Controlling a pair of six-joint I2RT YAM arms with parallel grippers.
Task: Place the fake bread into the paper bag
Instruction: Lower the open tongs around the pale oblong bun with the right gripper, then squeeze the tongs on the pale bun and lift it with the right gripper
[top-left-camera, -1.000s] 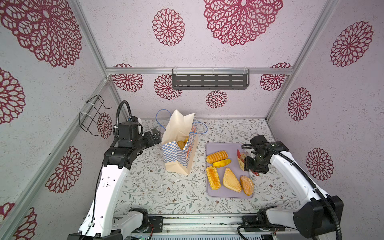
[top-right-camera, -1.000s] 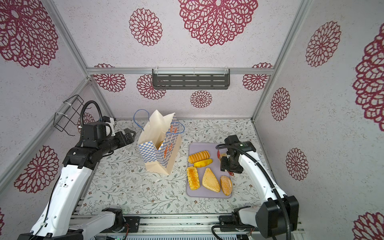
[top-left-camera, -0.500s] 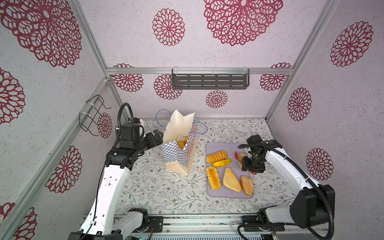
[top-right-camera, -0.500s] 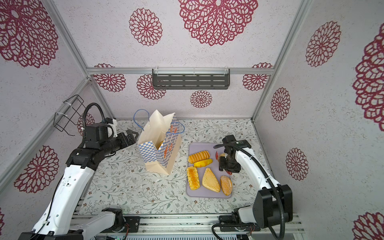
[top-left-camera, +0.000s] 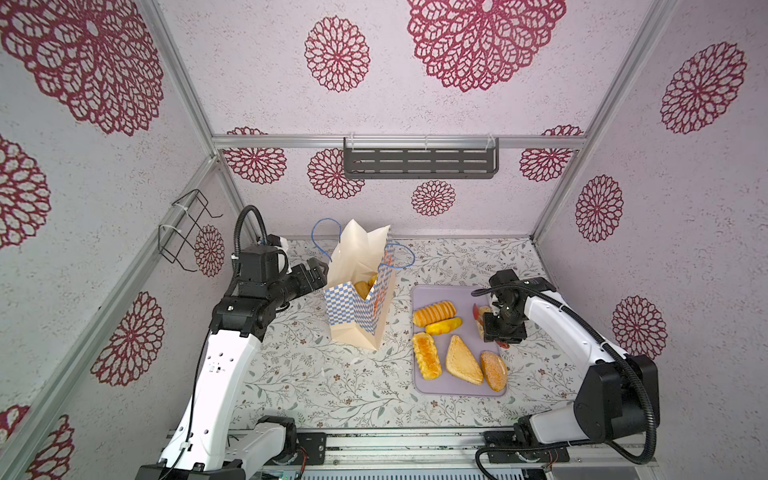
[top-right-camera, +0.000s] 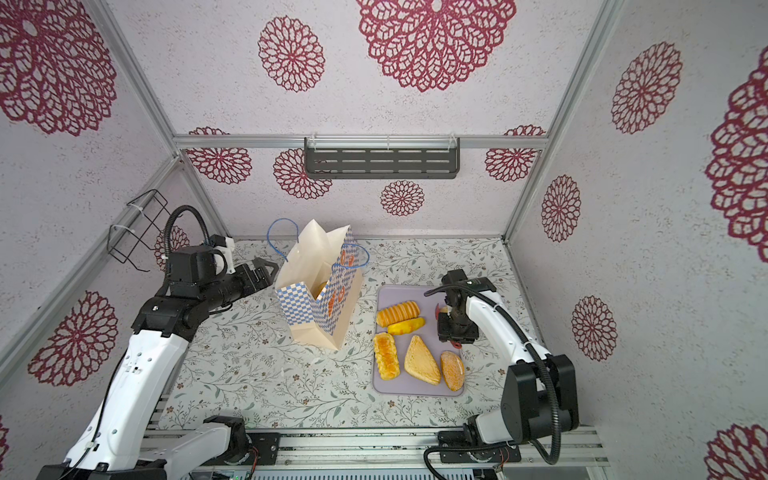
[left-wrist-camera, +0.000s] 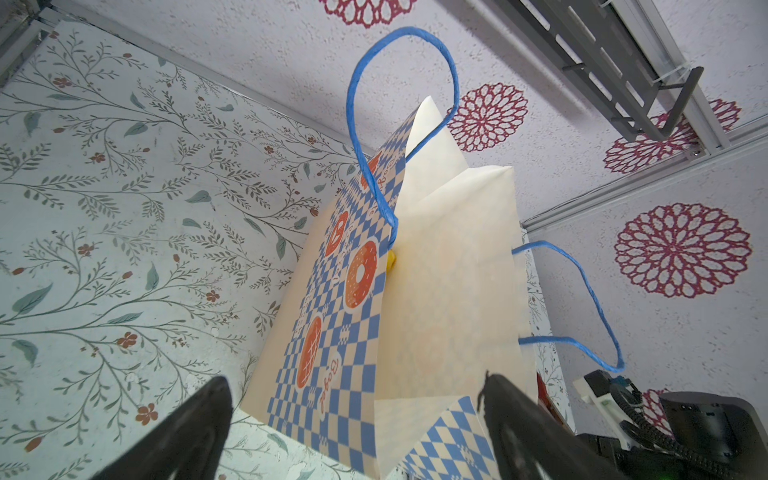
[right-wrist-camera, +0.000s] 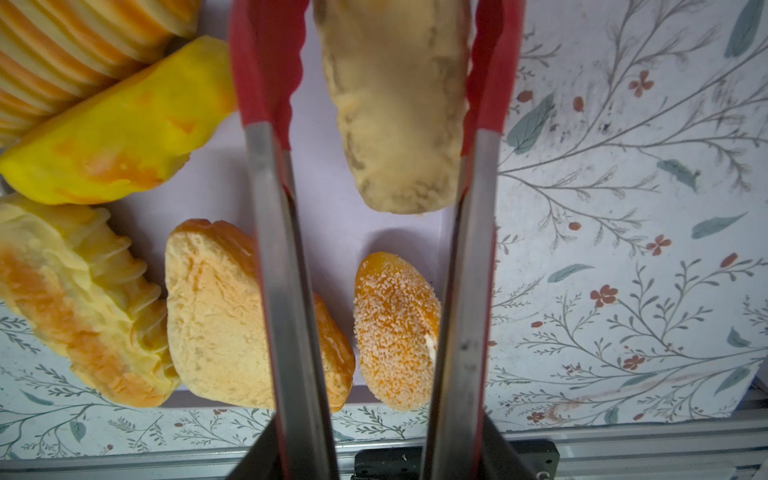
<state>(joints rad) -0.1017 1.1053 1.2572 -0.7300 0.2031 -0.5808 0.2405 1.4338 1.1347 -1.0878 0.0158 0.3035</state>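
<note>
One bag (top-left-camera: 357, 309) upright left of centre in both top views; bread (top-left-camera: 362, 287) glimpsed inside — number hidden. Five more pieces on one tray (top-left-camera: 449, 388) at right; a sixth piece (right-wrist-camera: 395, 104), pale and blurred, between the tips of one pair of tongs (right-wrist-camera: 270, 83) clamped in the right jaws. Left jaws wide, just beside the bag — contact unclear.

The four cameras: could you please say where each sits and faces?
Top views: high behind both arms, looking down at them and the table.
Left wrist: on left arm, facing the bag; open left gripper shows.
Right wrist: on right arm, looking down the tongs at bread on the tray; right gripper barely shows.
Shared: top views and left wrist, the bag.
</note>
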